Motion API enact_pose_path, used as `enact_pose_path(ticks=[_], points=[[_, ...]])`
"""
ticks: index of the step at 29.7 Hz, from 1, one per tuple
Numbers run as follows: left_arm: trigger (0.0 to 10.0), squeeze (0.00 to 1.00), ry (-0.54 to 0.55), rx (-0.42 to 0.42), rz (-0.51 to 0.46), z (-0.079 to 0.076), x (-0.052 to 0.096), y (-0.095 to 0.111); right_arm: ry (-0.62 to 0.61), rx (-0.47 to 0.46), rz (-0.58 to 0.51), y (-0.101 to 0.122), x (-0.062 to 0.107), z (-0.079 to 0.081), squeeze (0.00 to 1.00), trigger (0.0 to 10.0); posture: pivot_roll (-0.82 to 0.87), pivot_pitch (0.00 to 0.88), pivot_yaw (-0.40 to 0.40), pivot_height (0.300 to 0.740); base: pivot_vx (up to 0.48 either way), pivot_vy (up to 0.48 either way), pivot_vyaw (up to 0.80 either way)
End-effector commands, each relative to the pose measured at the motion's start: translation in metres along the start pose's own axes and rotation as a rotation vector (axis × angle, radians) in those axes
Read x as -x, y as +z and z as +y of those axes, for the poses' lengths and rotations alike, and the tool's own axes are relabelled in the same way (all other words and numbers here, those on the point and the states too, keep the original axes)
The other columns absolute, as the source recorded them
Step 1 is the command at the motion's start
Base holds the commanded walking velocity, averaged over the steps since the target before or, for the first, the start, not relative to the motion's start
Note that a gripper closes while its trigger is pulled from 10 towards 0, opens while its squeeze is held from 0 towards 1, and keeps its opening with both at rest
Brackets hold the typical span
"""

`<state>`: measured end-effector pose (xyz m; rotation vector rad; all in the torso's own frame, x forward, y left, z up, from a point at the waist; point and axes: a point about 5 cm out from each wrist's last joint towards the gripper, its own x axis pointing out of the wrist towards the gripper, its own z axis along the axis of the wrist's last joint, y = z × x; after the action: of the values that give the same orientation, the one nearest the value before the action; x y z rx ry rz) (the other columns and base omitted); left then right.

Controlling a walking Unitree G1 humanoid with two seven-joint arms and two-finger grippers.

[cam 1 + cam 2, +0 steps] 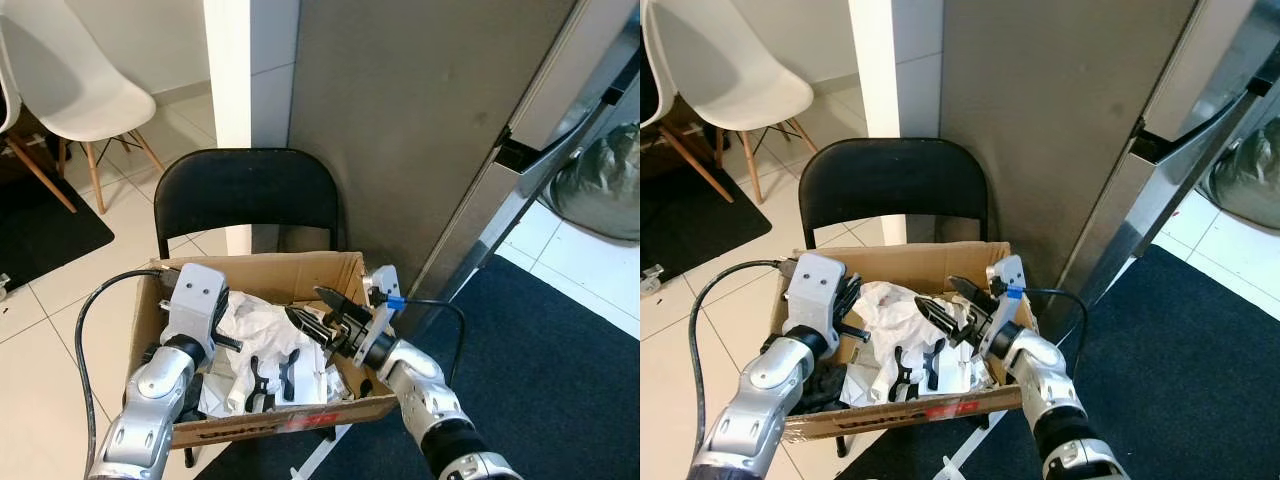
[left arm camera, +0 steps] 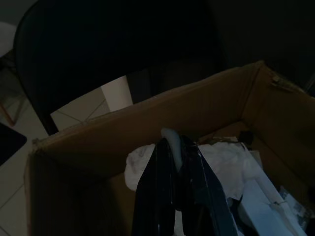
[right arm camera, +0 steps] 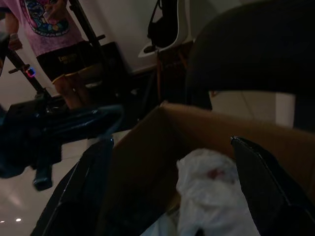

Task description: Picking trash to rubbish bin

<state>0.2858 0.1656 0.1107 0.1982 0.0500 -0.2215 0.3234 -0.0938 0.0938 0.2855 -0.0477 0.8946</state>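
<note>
While both arms reach over it, the open brown cardboard box (image 1: pixel 262 272) serving as the rubbish bin sits on the seat of a black folding metal chair (image 1: pixel 247 188). Box is the landmark for everything below.

Inside the box: crumpled white plastic and paper trash (image 1: pixel 262 325) piled across the middle, plus some black plastic pieces (image 1: pixel 272 378) toward the near wall. Box looks fairly full already, so much of the job seems done.

Left hand (image 2: pixel 177 162) is above the box's left half, fingers pressed close together and holding nothing.

Right hand (image 1: pixel 315 312) is over the box's right half, just above the white trash, fingers spread wide with nothing between them. Looks like its load, if any, is already in.

Judgement: near the end of a drop cycle. Left over: pull both arms clear. Whether more trash lies elsewhere can't be told from these views.

Beyond the box's far left, a white moulded chair with wooden legs (image 1: pixel 80 90). In the right wrist view a person in a pink shirt (image 3: pixel 47 29) stands well away from the box.
</note>
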Motion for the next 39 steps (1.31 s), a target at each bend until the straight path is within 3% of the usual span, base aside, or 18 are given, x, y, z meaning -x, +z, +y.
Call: enact_pose_path(ticks=[1,13,15,17,18,22,33,35,39], points=[[10.0,0.00,-0.018,-0.010,0.013,0.000,0.003,-0.002,-0.010,0.010,0.003,-0.001,0.004,-0.004,0.00,10.0,0.05,0.106,-0.064,0.740,0.000,0.000,0.00],[10.0,0.00,-0.045,0.020,-0.009,0.005,0.013,0.001,-0.065,0.077,0.044,0.005,0.011,-0.021,0.00,10.0,0.06,0.111,-0.065,0.740,0.000,0.000,0.00],[10.0,0.00,-0.029,-0.009,0.058,0.014,0.024,-0.014,-0.066,0.088,0.064,0.003,0.013,-0.023,0.00,10.0,0.06,0.111,-0.070,0.740,0.000,0.000,0.00],[10.0,0.00,-0.029,-0.009,0.058,0.014,0.024,-0.014,-0.066,0.088,0.064,0.003,0.013,-0.023,0.00,10.0,0.06,0.111,-0.070,0.740,0.000,0.000,0.00],[10.0,0.00,0.032,-0.021,0.108,0.024,0.031,-0.030,-0.069,0.093,0.072,0.002,0.015,-0.024,0.00,10.0,0.07,0.112,-0.069,0.740,0.000,0.000,0.00],[10.0,0.00,0.100,-0.022,0.153,0.038,0.041,-0.049,-0.089,0.097,0.078,0.000,0.016,-0.024,0.00,10.0,0.07,0.115,-0.071,0.740,0.000,0.000,0.00],[10.0,0.00,0.022,-0.026,0.081,0.051,0.030,-0.042,-0.082,0.099,0.075,0.000,0.011,-0.022,0.00,10.0,0.06,0.124,-0.075,0.740,0.000,0.000,0.00],[10.0,0.00,0.005,-0.023,0.074,0.050,0.026,-0.041,-0.082,0.101,0.080,-0.001,0.010,-0.022,0.00,10.0,0.06,0.127,-0.078,0.740,0.000,0.000,0.00],[10.0,0.00,-0.109,-0.032,0.064,0.034,0.012,-0.041,-0.076,0.102,0.089,-0.006,0.008,-0.018,0.00,10.0,0.05,0.132,-0.073,0.740,0.000,0.000,0.00]])
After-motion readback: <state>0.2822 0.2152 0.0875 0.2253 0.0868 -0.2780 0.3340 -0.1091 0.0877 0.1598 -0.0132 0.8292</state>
